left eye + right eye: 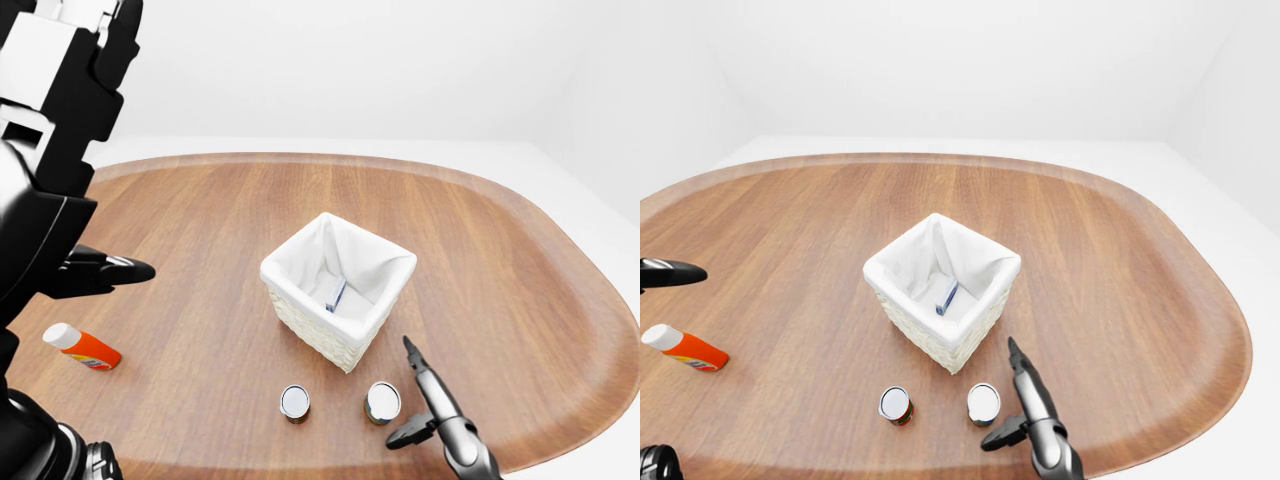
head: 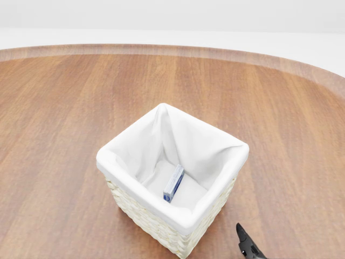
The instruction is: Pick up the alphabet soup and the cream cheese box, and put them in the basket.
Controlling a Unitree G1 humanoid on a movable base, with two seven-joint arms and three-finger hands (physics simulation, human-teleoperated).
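A white-lined wicker basket stands at the centre of the oval wooden table, with the cream cheese box already lying on edge inside it; two cans stand upright at the lower centre of the right-eye view, the left can and the right can, and which is the alphabet soup cannot be told; the right hand, fingers spread and empty, hovers just right of the right can; the left hand, at the left edge, points one finger out and holds nothing; an orange bottle lies at lower left.
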